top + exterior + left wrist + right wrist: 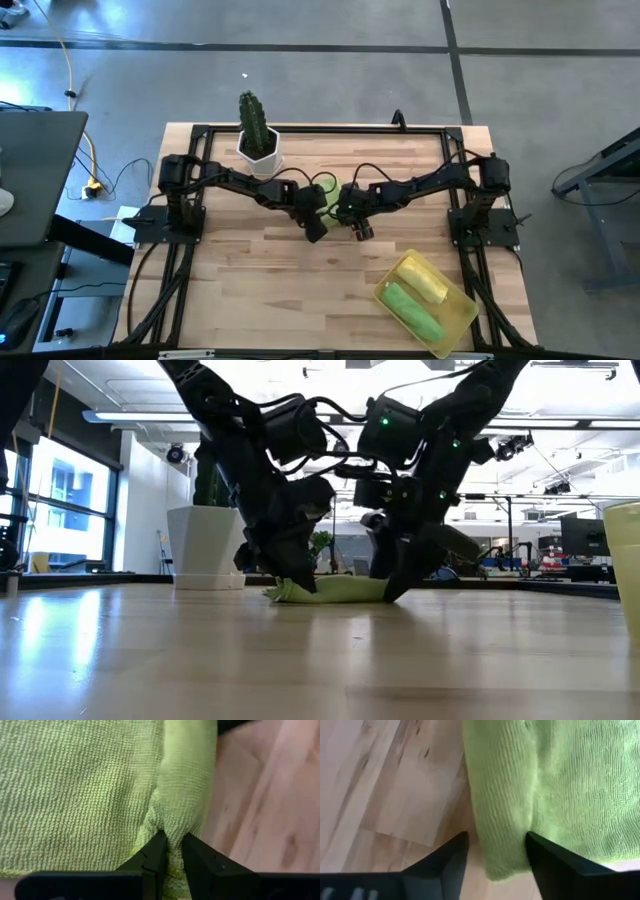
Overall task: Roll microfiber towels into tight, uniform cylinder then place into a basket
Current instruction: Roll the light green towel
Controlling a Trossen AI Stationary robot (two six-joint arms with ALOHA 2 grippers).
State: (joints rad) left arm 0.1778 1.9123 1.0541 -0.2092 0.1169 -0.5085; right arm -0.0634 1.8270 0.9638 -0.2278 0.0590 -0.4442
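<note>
A lime green towel (325,184) lies flat on the table's middle, mostly hidden under both arms. It also shows in the low view (335,590). Its near edge is rolled up. My left gripper (172,840) is shut on that rolled edge (185,795). My right gripper (496,840) is open, with a finger on either side of the rolled edge (495,795) at the towel's right end. A yellow roll (425,278) and a green roll (410,305) lie in the yellow basket (465,310) at the near right. My left gripper pinches the rolled edge of the green towel (172,827) between its two fingers, and the cloth puckers at the fingertips. The fingers come from above, pointing down, at the towel's left end (290,588). The towel lies on the table. My right gripper straddles the rolled edge (500,850) from above; whether its fingers (540,855) touch the cloth, I cannot tell.
A white hexagonal pot with a cactus (258,150) stands at the far edge, left of the arms. Bare wood lies near and left of the towel. The basket's wall (625,560) shows at the right in the low view.
</note>
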